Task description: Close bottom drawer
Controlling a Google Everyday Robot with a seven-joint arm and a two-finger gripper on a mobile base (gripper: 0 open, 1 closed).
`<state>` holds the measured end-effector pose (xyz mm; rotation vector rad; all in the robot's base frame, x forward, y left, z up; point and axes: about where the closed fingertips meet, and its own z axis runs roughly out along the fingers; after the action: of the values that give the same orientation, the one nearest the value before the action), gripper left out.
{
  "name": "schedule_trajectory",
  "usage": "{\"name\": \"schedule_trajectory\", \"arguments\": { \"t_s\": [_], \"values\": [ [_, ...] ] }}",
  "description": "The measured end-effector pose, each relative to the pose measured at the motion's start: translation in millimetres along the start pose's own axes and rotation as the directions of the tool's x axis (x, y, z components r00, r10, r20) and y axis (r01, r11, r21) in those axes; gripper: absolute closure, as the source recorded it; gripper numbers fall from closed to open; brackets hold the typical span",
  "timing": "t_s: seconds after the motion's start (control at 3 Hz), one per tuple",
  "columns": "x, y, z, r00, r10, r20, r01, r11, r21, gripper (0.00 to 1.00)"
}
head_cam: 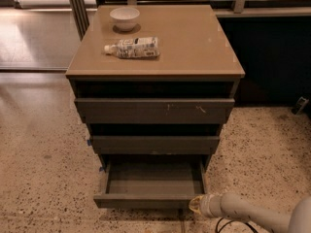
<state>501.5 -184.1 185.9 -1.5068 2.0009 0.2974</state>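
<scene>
The bottom drawer [150, 184] of the tan-topped cabinet [194, 42] stands pulled out, a shallow dark box with nothing in it and a plain flat front [146, 201]. Above it are the plain middle drawer front [154, 144] and the scratched top drawer front [154, 110]. My gripper [196, 205] comes in from the lower right on a white arm [252, 216]. Its tip sits against the right end of the bottom drawer's front edge.
A white bowl [125, 18] and a plastic bottle [133, 48] lying on its side are on the cabinet top. Speckled floor [43, 169] surrounds the cabinet. A dark wall panel [272, 57] stands behind on the right, a cable [228, 224] lies under the arm.
</scene>
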Motion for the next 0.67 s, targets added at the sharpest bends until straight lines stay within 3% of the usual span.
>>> {"name": "schedule_trajectory", "arguments": {
  "t_s": [0.67],
  "values": [
    [1,-54,2,0.996,-0.081,-0.022,0.083,0.9936,0.076,1.00]
  ]
}}
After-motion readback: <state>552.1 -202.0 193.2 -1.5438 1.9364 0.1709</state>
